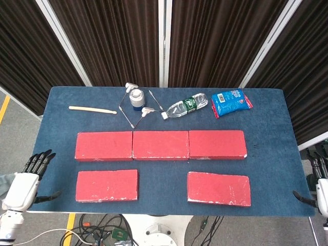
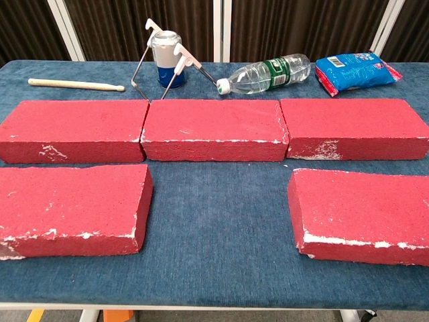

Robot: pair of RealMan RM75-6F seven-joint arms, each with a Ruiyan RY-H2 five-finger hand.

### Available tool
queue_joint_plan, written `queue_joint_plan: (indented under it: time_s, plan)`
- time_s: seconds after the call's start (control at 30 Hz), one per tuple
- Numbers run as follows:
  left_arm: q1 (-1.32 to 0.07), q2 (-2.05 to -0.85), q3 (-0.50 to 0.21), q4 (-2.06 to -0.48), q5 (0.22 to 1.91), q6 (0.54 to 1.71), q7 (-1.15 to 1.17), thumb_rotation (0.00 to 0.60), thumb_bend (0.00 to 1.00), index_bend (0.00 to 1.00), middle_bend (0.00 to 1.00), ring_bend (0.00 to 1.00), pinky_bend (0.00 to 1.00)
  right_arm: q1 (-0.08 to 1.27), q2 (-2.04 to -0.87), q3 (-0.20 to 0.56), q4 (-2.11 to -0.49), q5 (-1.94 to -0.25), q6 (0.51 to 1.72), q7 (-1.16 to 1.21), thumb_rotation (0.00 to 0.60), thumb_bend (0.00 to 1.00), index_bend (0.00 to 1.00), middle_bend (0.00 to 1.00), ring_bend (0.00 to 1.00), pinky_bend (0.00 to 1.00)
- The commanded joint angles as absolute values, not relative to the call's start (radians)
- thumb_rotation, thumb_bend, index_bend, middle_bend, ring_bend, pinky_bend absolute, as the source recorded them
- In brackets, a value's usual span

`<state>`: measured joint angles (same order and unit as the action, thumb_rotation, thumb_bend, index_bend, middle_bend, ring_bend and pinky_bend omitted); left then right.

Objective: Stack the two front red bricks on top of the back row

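From the head view, both front bricks (image 1: 107, 185) (image 1: 219, 188) lay flat just before the back row (image 1: 161, 145). The left hand (image 1: 24, 183) hung empty, fingers spread; the right hand's (image 1: 321, 190) state was unclear. From the chest view, the can (image 2: 165, 59) stood behind that row beside a lying bottle (image 2: 268, 73), contents unreadable.
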<state>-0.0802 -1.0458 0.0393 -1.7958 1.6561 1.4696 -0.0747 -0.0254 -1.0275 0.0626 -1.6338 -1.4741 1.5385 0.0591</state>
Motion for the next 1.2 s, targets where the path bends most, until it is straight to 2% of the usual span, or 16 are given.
queue_joint_plan:
  time_s: [0.03, 0.37, 0.63, 0.83, 1.2]
  plan:
    - [-0.112, -1.034, 0.058, -1.838, 1.688, 1.418, -0.06, 0.6, 0.0, 0.01, 0.0, 0.0, 0.0, -0.025, -1.025, 0.066, -1.635, -1.468, 1.538, 0.062, 0.6, 0.0, 0.0, 0.0, 0.0, 0.0]
    - [-0.222, -1.106, 0.073, -1.961, 1.699, 1.22, 0.009, 0.6, 0.0, 0.01, 0.0, 0.0, 0.0, -0.018, -1.029, 0.068, -1.633, -1.46, 1.523, 0.059, 0.6, 0.0, 0.0, 0.0, 0.0, 0.0]
    - [-0.302, -1.213, 0.037, -2.061, 1.552, 1.06, 0.233, 0.6, 0.0, 0.01, 0.0, 0.0, 0.0, -0.015, -1.033, 0.068, -1.614, -1.451, 1.51, 0.075, 0.6, 0.0, 0.0, 0.0, 0.0, 0.0]
    - [-0.351, -1.282, 0.006, -2.076, 1.41, 1.001, 0.379, 0.6, 0.0, 0.01, 0.0, 0.0, 0.0, -0.015, -1.035, 0.071, -1.598, -1.443, 1.505, 0.096, 0.6, 0.0, 0.0, 0.0, 0.0, 0.0]
    - [-0.424, -1.36, -0.021, -2.082, 1.188, 0.989, 0.541, 0.6, 0.0, 0.01, 0.0, 0.0, 0.0, -0.015, -1.037, 0.073, -1.579, -1.437, 1.499, 0.121, 0.6, 0.0, 0.0, 0.0, 0.0, 0.0]
